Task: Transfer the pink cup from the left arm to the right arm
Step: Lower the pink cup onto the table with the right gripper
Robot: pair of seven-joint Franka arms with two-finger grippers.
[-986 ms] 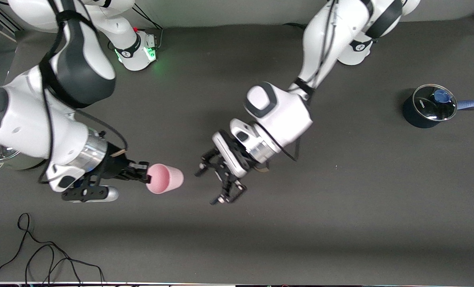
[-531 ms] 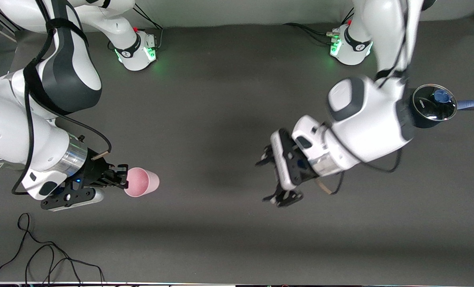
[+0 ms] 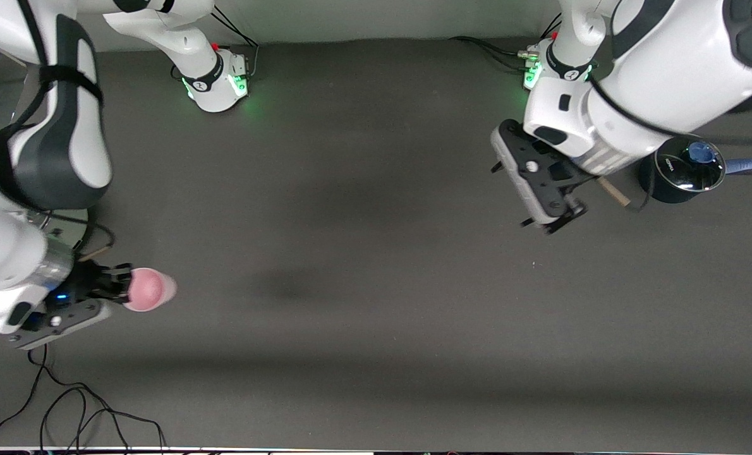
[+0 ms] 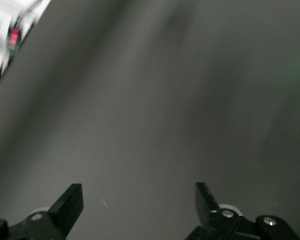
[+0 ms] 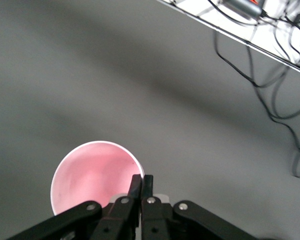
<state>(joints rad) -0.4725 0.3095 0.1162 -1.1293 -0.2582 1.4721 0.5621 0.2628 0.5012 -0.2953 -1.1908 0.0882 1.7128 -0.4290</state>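
From the front camera, my right gripper (image 3: 118, 285) is up over the right arm's end of the table (image 3: 363, 303), its fingers pinched tight on the rim of the pink cup (image 3: 150, 289). The cup hangs off the fingertips with its mouth facing up toward the camera. My left gripper (image 3: 556, 222) hangs over the left arm's end of the table, just beside a dark pot (image 3: 679, 169) with a glass lid and a blue handle, and it holds nothing. Loose black cable (image 3: 72, 404) lies on the table near the camera, at the right arm's end.

In the left wrist view, my left gripper (image 4: 139, 204) has its two black fingers (image 4: 70, 202) spread wide apart, with only bare grey table (image 4: 155, 100) between them.

In the right wrist view, my right gripper (image 5: 141, 184) has its fingertips pressed together on the cup's rim (one inside, one outside), and I look straight into the pink cup (image 5: 90, 172). Cables (image 5: 275, 85) trail along the table's edge.
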